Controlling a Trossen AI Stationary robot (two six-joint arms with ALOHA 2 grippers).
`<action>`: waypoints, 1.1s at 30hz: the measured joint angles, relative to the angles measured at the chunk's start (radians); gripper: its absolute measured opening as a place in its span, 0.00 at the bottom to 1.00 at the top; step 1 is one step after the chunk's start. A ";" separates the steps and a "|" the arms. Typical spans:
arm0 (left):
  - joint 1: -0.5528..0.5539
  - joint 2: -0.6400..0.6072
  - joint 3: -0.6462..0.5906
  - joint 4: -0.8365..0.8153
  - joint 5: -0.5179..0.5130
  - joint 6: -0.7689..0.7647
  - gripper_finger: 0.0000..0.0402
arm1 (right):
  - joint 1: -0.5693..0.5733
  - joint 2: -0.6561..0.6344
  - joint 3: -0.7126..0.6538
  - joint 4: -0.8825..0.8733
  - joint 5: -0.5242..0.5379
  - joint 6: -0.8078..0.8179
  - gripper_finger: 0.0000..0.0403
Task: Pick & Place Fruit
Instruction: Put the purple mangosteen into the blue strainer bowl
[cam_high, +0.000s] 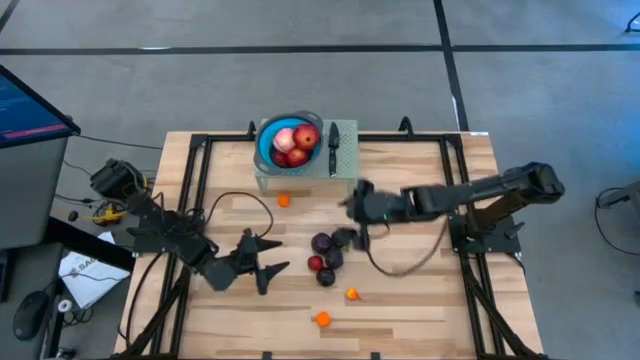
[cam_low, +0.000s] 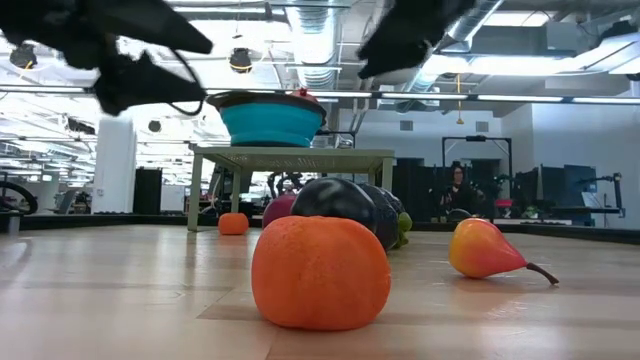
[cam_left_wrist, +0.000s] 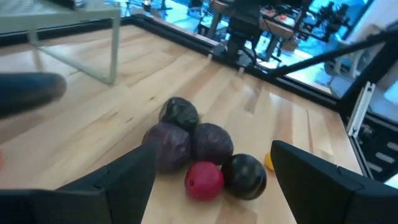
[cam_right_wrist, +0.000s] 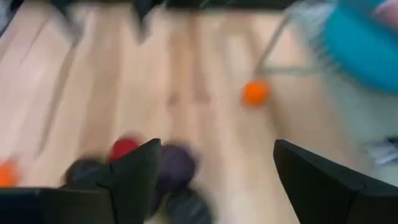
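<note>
apples (cam_high: 293, 143) in bowl (cam_high: 268, 150) | bowl on stand (cam_high: 347, 160) | knife (cam_high: 333, 140) beside bowl

Surface (cam_high: 420, 300): pale blond wood, plank grain, framed by black rails.
Bowl (cam_high: 268, 143): bright blue, at the far edge on a pale green stand (cam_high: 345, 160); red and pale pink apples (cam_high: 294, 143) inside.
Knife (cam_high: 333, 140): black handle, beside the bowl.
Mid-surface cluster of dark purple fruit (cam_high: 322, 243) with one red fruit (cam_high: 315, 264).
Small orange fruits: one near the stand (cam_high: 284, 200), one toward the near edge (cam_high: 322, 319).
Yellow-red pear-shaped fruit (cam_low: 482, 250), brown stem.
Both arms and fingers (cam_left_wrist: 118, 180): matte black.
</note>
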 joint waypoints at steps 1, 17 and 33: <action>0.021 0.000 0.010 0.001 0.035 0.023 0.76 | 0.028 -0.003 -0.023 -0.010 0.000 0.009 0.76; 0.287 0.000 0.032 0.027 0.343 0.158 0.76 | 0.167 0.259 -0.117 -0.021 0.172 0.260 0.76; 0.305 0.000 0.032 0.020 0.438 0.160 0.76 | 0.110 0.433 -0.115 0.223 0.259 0.092 0.76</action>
